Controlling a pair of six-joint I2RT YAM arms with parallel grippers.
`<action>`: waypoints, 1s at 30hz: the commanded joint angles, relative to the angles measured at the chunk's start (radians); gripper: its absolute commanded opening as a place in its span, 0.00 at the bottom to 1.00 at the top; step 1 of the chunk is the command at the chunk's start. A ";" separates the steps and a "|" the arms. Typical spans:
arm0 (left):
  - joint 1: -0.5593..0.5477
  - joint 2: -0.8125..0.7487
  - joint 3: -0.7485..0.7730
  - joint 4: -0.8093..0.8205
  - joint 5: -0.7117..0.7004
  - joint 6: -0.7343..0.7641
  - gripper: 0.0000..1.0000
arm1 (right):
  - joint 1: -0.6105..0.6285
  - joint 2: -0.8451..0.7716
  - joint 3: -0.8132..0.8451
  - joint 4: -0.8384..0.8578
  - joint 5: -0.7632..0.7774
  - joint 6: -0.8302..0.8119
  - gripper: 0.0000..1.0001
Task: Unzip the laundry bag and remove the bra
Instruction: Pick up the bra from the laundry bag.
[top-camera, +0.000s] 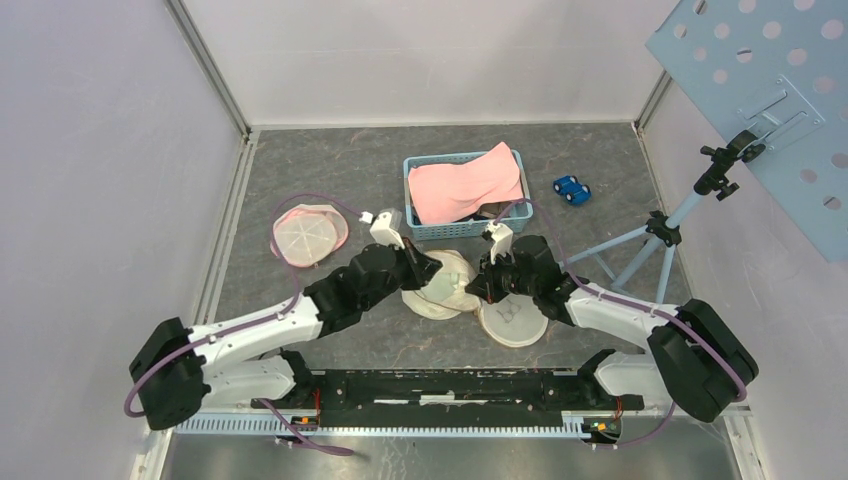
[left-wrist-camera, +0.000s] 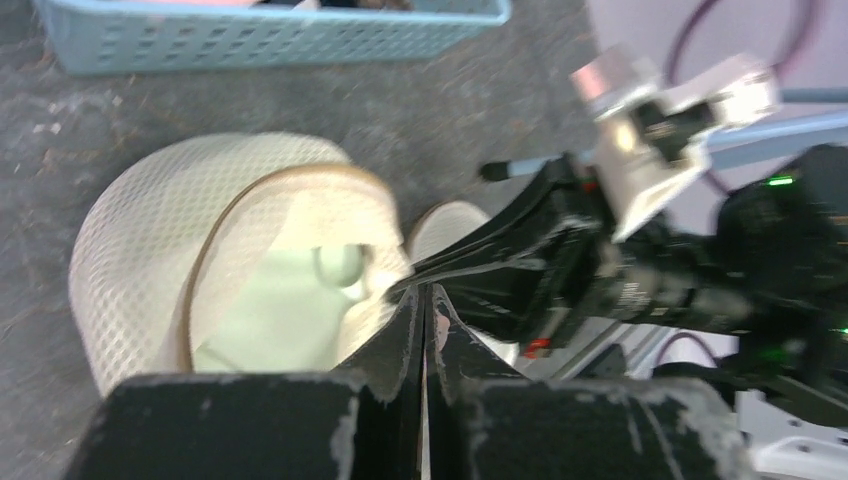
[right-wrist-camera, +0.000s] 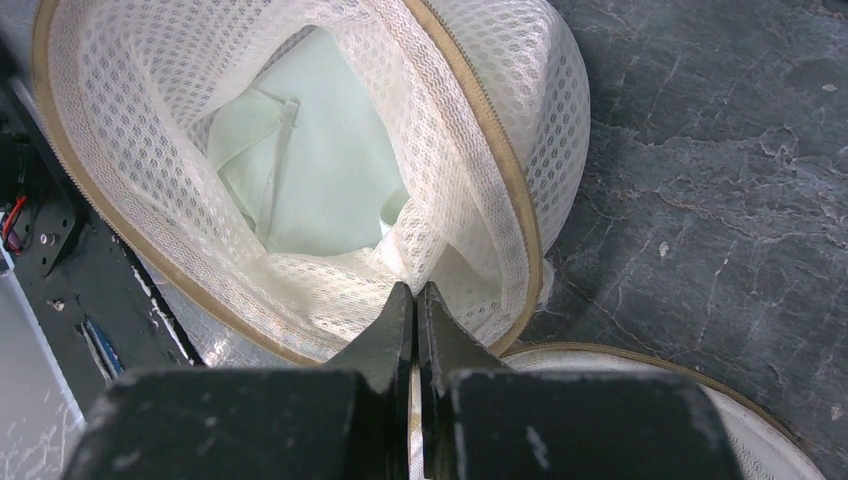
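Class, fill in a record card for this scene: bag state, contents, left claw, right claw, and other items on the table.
Bag state: laundry bag unzipped, mouth open
Contents: pale green bra inside, not yet removed
Left side: left claw shut, tips in the air above the bag
Right side: right claw shut on the bag's mesh
Other items: blue basket holding a pink cloth; toy car; tripod

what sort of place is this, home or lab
Likely a robot test booth in a lab, not a home: plain white walls box in a grey table, the left arm and right arm are bolted to its near edge, and a tripod stands at the right.
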 joint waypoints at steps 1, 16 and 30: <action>-0.001 0.082 -0.001 -0.036 0.005 -0.014 0.06 | 0.002 -0.041 0.011 0.017 0.020 0.001 0.00; 0.022 0.407 -0.041 0.324 0.057 -0.142 0.31 | 0.002 -0.053 0.033 -0.017 0.009 -0.024 0.00; 0.027 0.573 -0.034 0.577 0.165 -0.239 0.41 | 0.001 -0.051 0.042 -0.023 0.004 -0.033 0.00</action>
